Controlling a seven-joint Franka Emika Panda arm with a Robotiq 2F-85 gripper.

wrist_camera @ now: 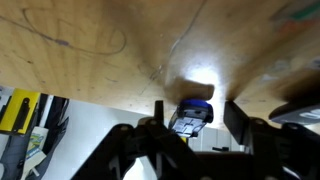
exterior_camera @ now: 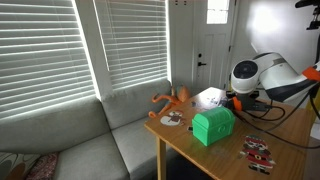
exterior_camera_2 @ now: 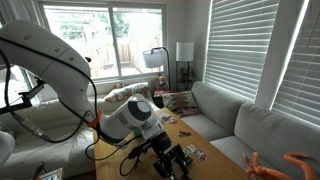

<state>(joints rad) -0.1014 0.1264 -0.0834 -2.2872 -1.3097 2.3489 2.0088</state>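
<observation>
The gripper [wrist_camera: 194, 128] stands half open, its jaws loose either side of a small blue object [wrist_camera: 196, 108]. A wooden table [wrist_camera: 90, 60] lies beneath it, with a grey sofa [exterior_camera: 70, 135] beyond.

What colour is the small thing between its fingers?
The small thing is blue; wrist view shows it best.

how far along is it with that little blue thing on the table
Done: the blue thing lies on the wooden table. In hand: the claw straddles it, jaws open, seemingly not touching. Left: closing on it or lifting away; cannot tell which.
</observation>
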